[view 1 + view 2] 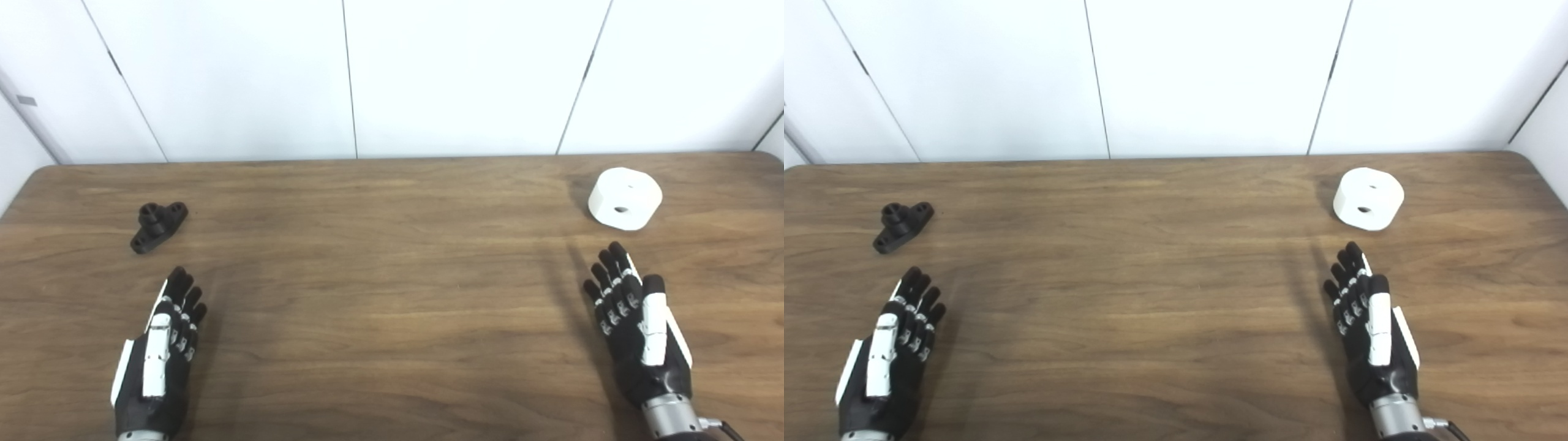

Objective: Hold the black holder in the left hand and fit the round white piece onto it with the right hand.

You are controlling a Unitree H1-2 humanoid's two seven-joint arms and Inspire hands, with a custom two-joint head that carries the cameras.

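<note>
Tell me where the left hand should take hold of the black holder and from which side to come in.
Grip the black holder across its long flat base, leaving the raised round boss in the middle free for the round white piece. It lies flat and slanted on the table, just beyond the open left hand, so probably come from the near side and above, fingers closing across the narrow width.

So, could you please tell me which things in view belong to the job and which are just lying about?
Belonging to the job:
black holder
round white piece
left hand, open
right hand, open

Just lying about:
nothing loose; only the wooden table and white wall panels
</note>
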